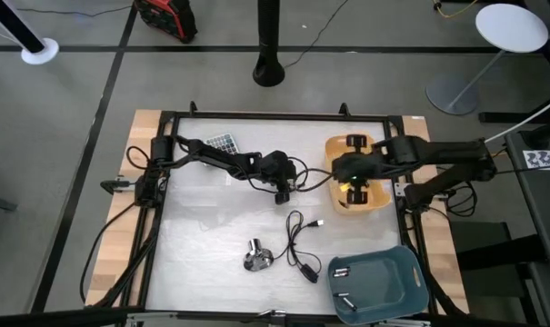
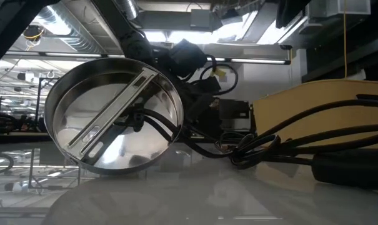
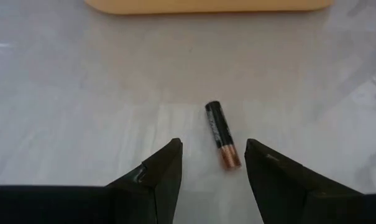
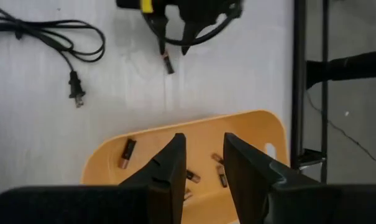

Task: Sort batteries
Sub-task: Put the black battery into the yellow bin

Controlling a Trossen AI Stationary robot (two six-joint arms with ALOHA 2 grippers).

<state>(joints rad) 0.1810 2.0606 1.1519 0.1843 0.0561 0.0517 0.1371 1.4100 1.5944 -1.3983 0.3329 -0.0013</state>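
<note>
Loose battery: you see one dark battery (image 3: 222,134) with a copper-coloured end lying flat on the white table (image 1: 211,227), between the left gripper's fingertips and slightly ahead of them, not touching either.
Left gripper: your left gripper (image 3: 212,163) hangs low over that battery near the table's middle, fingers (image 3: 166,168) spread apart and holding nothing.
Yellow tray: the yellow tray (image 4: 262,134) sits just beyond the loose battery, toward the table's right edge.
Batteries in tray: you have several batteries (image 4: 128,153) lying scattered on the tray floor, some partly hidden behind the right fingers.
Right gripper: your right gripper (image 4: 203,158) hovers above the tray, fingers (image 4: 169,165) parted with nothing between them.
Blue bin: the blue bin (image 1: 397,282) at the near right corner holds a couple of small light pieces.
Cable: a black cable (image 1: 300,238) lies coiled near the table's middle.
Metal piece: a shiny metal piece (image 1: 257,257) rests beside the cable.
Calculator: a calculator (image 1: 223,143) lies at the far left of the table.
</note>
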